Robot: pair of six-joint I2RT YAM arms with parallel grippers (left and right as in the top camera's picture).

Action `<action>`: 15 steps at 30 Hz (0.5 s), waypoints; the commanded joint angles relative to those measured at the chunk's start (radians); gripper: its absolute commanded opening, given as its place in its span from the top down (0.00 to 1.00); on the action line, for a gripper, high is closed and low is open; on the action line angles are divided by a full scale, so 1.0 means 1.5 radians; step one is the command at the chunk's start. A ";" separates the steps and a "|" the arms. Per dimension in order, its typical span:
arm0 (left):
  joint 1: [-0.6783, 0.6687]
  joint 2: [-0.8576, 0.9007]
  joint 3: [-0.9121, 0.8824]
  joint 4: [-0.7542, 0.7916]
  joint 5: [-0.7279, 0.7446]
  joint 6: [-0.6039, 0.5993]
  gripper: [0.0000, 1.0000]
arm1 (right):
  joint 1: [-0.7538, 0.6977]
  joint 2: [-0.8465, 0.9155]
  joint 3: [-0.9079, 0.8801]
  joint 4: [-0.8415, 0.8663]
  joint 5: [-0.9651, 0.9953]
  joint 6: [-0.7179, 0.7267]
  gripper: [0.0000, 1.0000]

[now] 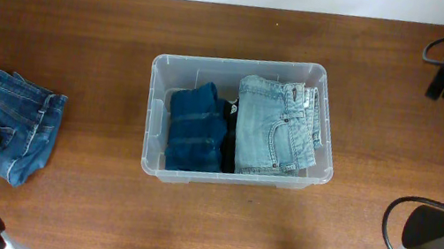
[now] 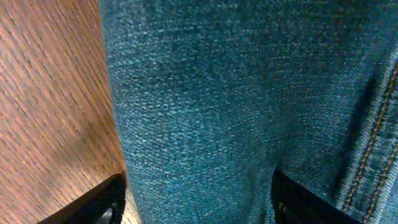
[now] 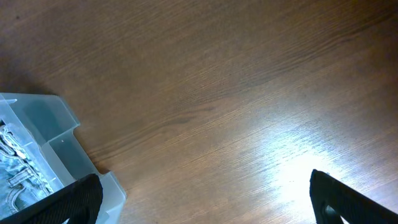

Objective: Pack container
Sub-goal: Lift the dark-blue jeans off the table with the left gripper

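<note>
On the brown wooden desk (image 1: 86,23), folded jeans (image 1: 13,118) at far left are straddled by the left hand (image 2: 197,186), its fingers spread. The container (image 1: 152,131) is seen at centre, packed with dark denim (image 1: 196,129) and pale denim (image 1: 274,133). Right of it, the right hand (image 3: 204,180) is held wide open.

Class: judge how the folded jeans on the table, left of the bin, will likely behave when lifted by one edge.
The jeans are soft folded denim, so they will probably sag and unfold rather than stay flat. The coarse weave in the left wrist view suggests little slipping. Several thick layers hint at some weight for a pinch grip.
</note>
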 commanded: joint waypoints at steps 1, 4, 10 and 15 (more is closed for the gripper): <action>-0.012 0.040 -0.033 0.012 -0.007 0.006 0.27 | 0.000 -0.005 0.003 0.000 0.008 0.003 0.01; -0.012 0.040 -0.037 0.018 -0.008 0.006 0.45 | 0.000 -0.005 0.003 0.000 0.008 0.003 0.02; -0.012 0.040 -0.037 0.022 -0.007 0.006 0.69 | 0.000 -0.005 0.003 0.000 0.008 0.003 0.02; -0.012 0.034 -0.030 0.016 0.043 0.006 1.00 | 0.000 -0.005 0.003 0.000 0.008 0.003 0.01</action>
